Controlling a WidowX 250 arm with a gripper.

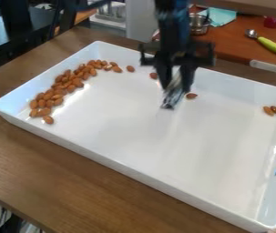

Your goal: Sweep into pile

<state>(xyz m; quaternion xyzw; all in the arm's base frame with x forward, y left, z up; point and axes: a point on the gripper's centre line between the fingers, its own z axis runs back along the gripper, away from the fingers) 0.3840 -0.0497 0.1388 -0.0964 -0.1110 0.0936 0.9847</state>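
I have my jaws (175, 86) closed on a shiny tool (171, 97), above the far half of the white tray (121, 160); whether its tip touches the tray's floor I cannot tell. Most of the almonds (59, 91) lie in a loose, curving band along the tray's left end, as the camera sees it, and on to its far left corner. I judge the gathering to be well along, with strays the step in hand. One stray almond (191, 96) lies just beside my tool, two more are near the tray's far wall between me and the band, and a pair (273, 110) sits off at the tray's right end. My next move, I think, is to set the tool down on the right side of that pair and push low and flat toward the tray's left end, taking the nearer stray along. Nuts that round could roll past my edge or jam against the tray's wall.
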